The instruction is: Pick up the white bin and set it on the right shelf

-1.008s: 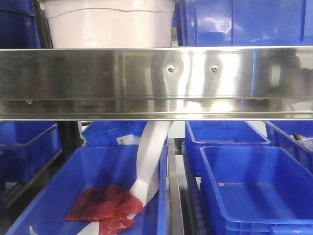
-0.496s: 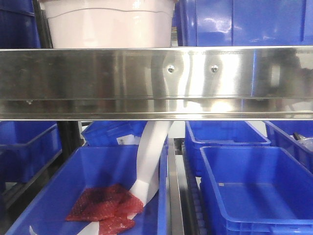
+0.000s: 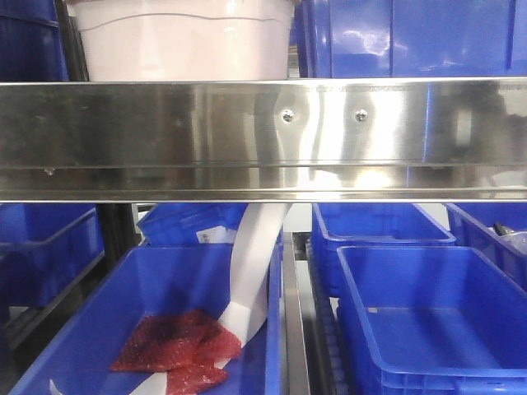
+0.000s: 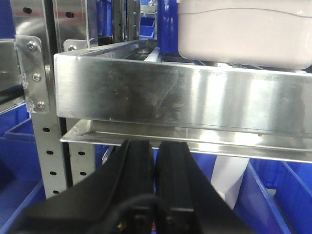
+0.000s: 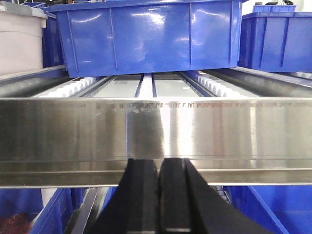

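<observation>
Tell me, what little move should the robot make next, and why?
Probably raise the left gripper and open it: it sits shut below the steel rail, while the white bin rests above it, untouched. The right gripper is shut too.

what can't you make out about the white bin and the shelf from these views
- White bin: front view crops its top, and the steel rail hides its base.
- White bin, right wrist view: only a corner shows at the left edge.
- Left gripper and right gripper: fingers together, nothing held.

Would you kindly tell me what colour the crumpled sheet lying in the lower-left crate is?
Red; the crumpled sheet shows best in the exterior front-facing view.
</observation>
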